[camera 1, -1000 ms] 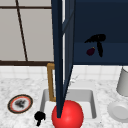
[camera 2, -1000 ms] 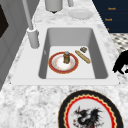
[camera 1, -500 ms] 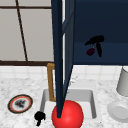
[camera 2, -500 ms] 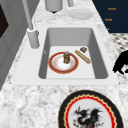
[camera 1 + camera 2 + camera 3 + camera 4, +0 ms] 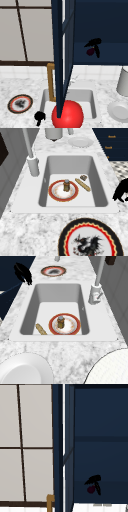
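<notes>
My right hand (image 5: 93, 45) is up inside the dark blue wall cabinet (image 5: 100, 30), fingers still open beside a small dark red thing (image 5: 90, 51). The upper view has that hand (image 5: 94, 482) and the red thing (image 5: 90, 489) just above the cabinet's floor. My left hand (image 5: 39, 117) hangs relaxed off the sink's front left corner, holding nothing. It also appears in the left side view (image 5: 122, 191) and the right side view (image 5: 23, 271). In the sink (image 5: 98, 188) lie a red-rimmed plate (image 5: 63, 191) bearing a small jar (image 5: 66, 185), and a tan stick (image 5: 82, 184).
The open cabinet door (image 5: 61, 62) stands edge-on over the sink. A red round shape (image 5: 68, 115) sits at the sink's front. A decorated plate (image 5: 20, 103) lies on the left counter. A white plate (image 5: 119, 111) and a grey canister (image 5: 123, 82) are on the right. The faucet (image 5: 32, 165) stands behind.
</notes>
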Motion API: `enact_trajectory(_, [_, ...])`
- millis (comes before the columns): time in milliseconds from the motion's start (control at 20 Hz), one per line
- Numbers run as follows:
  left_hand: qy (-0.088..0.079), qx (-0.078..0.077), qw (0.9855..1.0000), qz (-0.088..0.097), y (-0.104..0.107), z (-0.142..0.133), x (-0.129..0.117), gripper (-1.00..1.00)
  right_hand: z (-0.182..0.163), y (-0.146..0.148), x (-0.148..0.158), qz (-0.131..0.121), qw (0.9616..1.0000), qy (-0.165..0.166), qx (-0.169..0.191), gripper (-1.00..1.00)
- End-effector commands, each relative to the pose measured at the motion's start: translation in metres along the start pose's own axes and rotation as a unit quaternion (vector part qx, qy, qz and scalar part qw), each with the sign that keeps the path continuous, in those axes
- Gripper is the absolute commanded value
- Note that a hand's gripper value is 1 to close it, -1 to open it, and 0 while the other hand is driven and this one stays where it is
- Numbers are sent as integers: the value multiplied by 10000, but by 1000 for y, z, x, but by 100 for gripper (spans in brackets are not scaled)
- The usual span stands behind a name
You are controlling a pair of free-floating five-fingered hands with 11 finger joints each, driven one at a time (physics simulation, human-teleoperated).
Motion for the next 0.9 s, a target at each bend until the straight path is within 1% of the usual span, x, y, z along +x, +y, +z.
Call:
enact_trajectory(0, [0,0,10000,0,0,0,0,0,-34,8,-13,299,9995,-6,125,-100])
enact_trajectory(100, [0,0,10000,0,0,0,0,0,-53,14,-22,344,9993,-56,138,-100])
enact_trajectory(300, [0,0,10000,0,0,0,0,0,-85,22,-36,358,9992,-136,140,-100])
enact_trajectory(450, [0,0,10000,0,0,0,0,0,-105,15,-45,46,9980,-181,611,-100])
enact_trajectory(500, [0,0,10000,0,0,0,0,0,-103,12,-49,-108,9975,-309,634,-100])
enact_trajectory(600, [0,0,10000,0,0,0,0,0,-100,10,-55,-294,9965,-456,629,-100])
enact_trajectory(700, [0,0,10000,0,0,0,0,0,-93,7,-56,-350,9959,-550,628,-100])
enact_trajectory(850, [0,0,10000,0,0,0,0,0,-88,4,-61,-548,9945,-626,631,-100])
